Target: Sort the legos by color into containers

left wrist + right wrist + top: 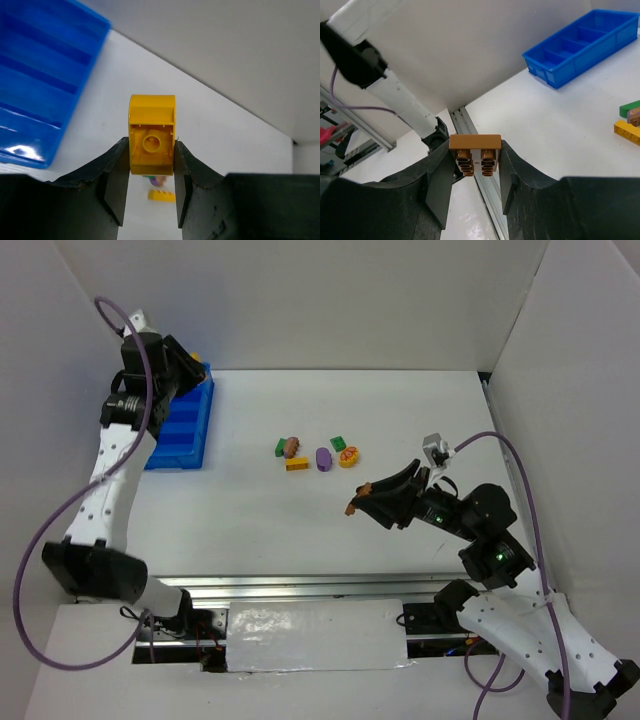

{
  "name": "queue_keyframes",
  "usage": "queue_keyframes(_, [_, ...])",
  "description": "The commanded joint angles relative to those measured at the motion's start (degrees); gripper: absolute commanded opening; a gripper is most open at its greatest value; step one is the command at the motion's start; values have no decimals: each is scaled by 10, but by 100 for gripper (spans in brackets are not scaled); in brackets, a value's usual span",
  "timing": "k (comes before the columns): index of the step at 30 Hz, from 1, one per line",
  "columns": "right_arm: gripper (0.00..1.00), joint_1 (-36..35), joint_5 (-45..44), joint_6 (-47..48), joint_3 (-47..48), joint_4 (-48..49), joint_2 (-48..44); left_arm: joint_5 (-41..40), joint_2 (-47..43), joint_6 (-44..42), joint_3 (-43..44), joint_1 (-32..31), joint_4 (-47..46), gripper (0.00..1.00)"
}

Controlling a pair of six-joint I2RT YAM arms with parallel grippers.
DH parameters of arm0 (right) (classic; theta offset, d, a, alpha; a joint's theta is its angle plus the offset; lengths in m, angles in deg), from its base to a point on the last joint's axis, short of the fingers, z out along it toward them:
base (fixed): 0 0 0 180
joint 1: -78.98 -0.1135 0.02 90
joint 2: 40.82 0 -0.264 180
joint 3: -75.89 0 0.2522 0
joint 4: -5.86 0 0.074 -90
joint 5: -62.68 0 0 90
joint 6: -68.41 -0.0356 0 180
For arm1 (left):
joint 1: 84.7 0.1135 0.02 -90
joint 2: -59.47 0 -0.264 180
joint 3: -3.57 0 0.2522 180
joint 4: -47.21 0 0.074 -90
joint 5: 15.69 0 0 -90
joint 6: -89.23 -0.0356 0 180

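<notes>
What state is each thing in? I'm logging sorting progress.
left gripper: shut on yellow block.
right gripper: shut on brown block.
blue bin: no piece visible inside.
purple oval: loose on table, unsorted.
orange-yellow brick: loose on table.

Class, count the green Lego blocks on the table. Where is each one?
2. One green block lies at the cluster's left end, against the pinkish-brown lump; the other lies beside the yellow-and-red round piece. The left arm covers part of the blue bin, so more could be hidden.
</notes>
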Motion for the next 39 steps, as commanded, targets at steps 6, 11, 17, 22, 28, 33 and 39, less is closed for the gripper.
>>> queue_keyframes(6, [0, 3, 5, -1, -6, -26, -16, -137, 248, 76, 121, 92, -92, 0])
queue_keyframes(11, [0, 2, 16, -9, -19, -23, -19, -131, 398, 62, 246, 119, -148, 0])
queue_keyframes(17, [0, 2, 15, 8, -5, -57, -5, -37, 494, 156, 220, 166, -315, 0])
queue_keyframes(22, [0, 2, 14, 21, 9, -80, 3, -18, 547, 141, 225, 165, -406, 0])
queue_keyframes(28, [0, 3, 13, 26, 5, -88, 10, -13, 625, 129, 319, 165, -380, 4])
queue_keyframes(33, [0, 3, 18, 25, 1, -89, 15, -12, 654, 128, 333, 165, -401, 16])
queue_keyframes(39, [0, 3, 23, 27, 2, -88, 17, -10, 660, 118, 327, 167, -400, 50])
